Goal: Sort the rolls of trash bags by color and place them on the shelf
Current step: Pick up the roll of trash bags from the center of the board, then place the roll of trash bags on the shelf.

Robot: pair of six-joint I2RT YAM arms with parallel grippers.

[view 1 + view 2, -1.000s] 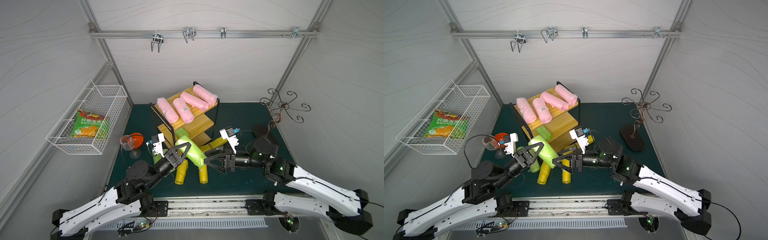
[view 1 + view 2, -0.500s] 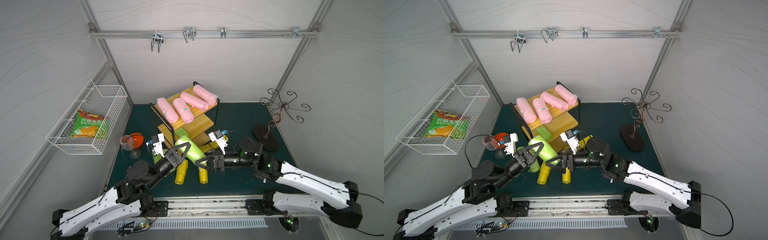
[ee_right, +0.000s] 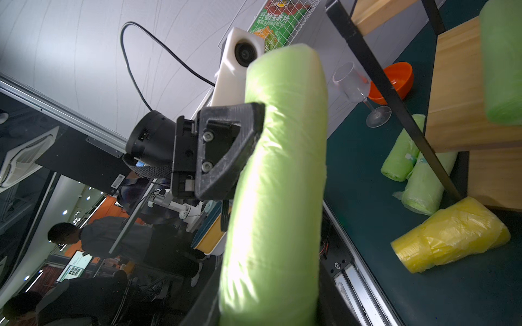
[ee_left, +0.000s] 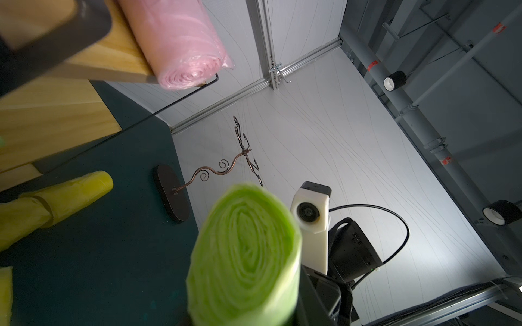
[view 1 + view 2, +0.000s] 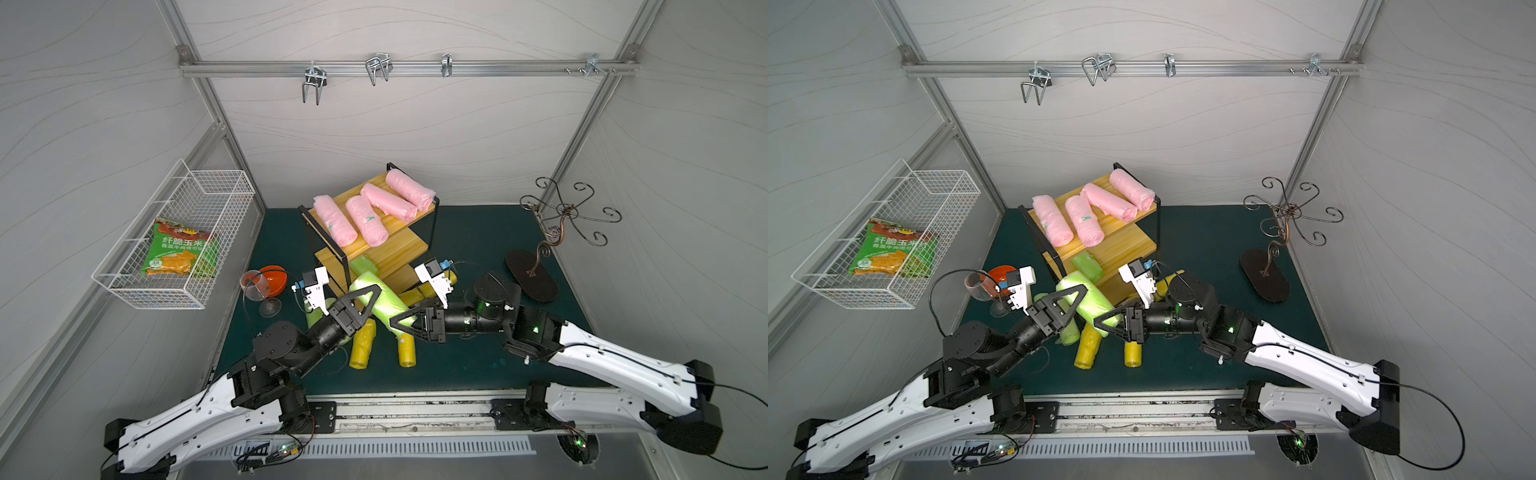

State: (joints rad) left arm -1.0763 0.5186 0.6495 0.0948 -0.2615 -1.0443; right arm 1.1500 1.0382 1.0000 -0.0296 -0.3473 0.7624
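mat (dark green) under shelf, grey panelled walls, hook rail

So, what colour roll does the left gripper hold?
Lime green roll, clearest in the right wrist view.

Snack packet: "纤脆玉米" (white lettering)

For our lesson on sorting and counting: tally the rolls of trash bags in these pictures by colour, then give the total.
pink rolls: 4
lime green rolls: 4
yellow rolls: 4 (two partly hidden beside the shelf)
Total: 12
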